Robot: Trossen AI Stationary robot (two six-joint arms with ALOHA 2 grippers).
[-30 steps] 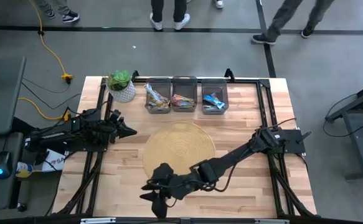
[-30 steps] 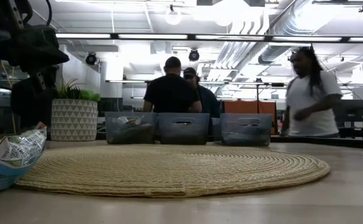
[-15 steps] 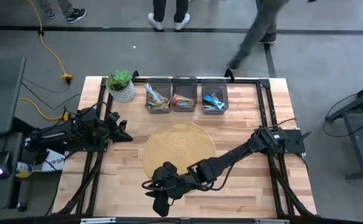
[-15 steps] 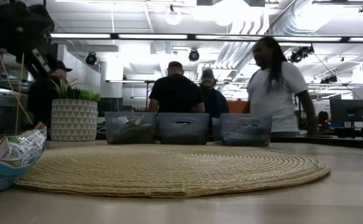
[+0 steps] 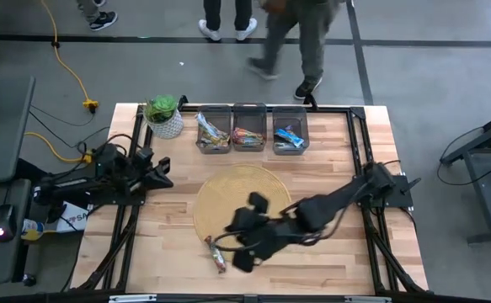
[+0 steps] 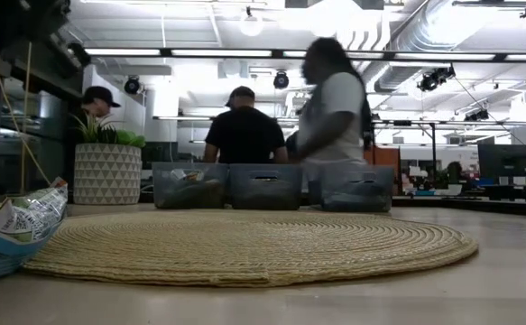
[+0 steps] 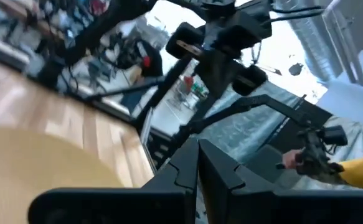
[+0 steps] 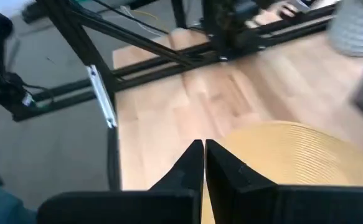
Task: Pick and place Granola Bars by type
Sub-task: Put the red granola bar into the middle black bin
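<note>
Hard to make out: contents of the three small grey rectangular bins [image 5: 248,129] were only partly readable from above, a blue foil bar [image 5: 288,136] in the bin farthest toward the right arm's side, a multicoloured bar [image 5: 247,135] in the middle one, brownish wrappers [image 5: 211,132] in the third; in the low view those bins [image 6: 266,186] hid their contents almost fully. At the low view's edge a crumpled printed wrapper [image 6: 14,226] was cut off, likely the stray bar. People [image 6: 335,104] stood blurred beyond the table.

The right gripper [image 5: 243,252] was above the near rim of the round woven straw mat [image 5: 242,204], fingers pressed together with nothing between them, as its wrist view showed [image 8: 203,163]. One brown/red foil granola bar [image 5: 217,253] lay on the bare light wooden table [image 5: 338,143] just beside that gripper, off the mat, not touching it.

The left gripper [image 5: 162,172] was rising near the white patterned pot with a green plant [image 5: 164,117], fingers shut and empty [image 7: 198,169].

Versus a second ago: the right gripper had covered the bar's spot with fingers apart; it then pulled back toward the mat and closed, and the bar became visible on the table. A walking person had crossed behind the bins
</note>
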